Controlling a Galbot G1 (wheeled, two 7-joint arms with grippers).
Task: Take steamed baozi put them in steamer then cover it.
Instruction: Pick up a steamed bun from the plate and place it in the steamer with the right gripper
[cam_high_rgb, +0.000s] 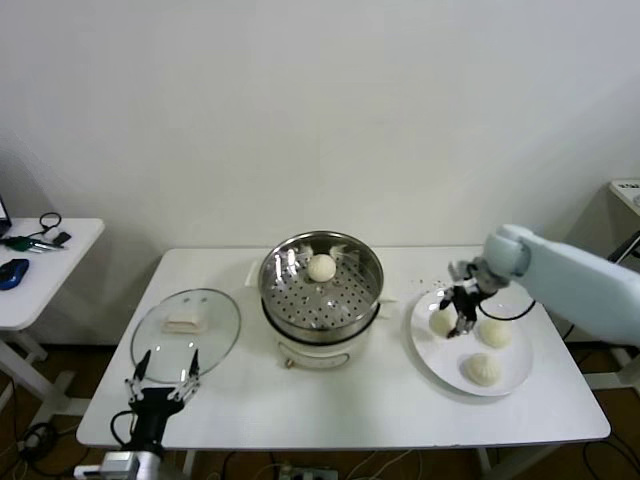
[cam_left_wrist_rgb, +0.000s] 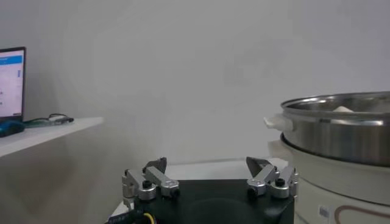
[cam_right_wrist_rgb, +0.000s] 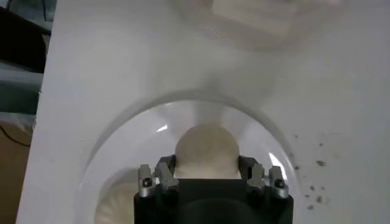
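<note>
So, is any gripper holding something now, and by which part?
The right gripper is shut on a baozi just above the plate, fingers on its two opposite sides. The left gripper is open and holds nothing.

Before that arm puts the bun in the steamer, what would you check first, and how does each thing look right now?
1. Right pincer shut on a baozi: ok; fingers flank it.
2. Steamer uncovered, with room: ok; only one bun inside.
3. Cover out of the path: ok; it lies flat on the table, left of the steamer.
4. Left pincer clear: ok; open, parked at the near table edge.
5. Other buns on the plate undisturbed: ok.
6. Grip firmness: cannot tell.
</note>
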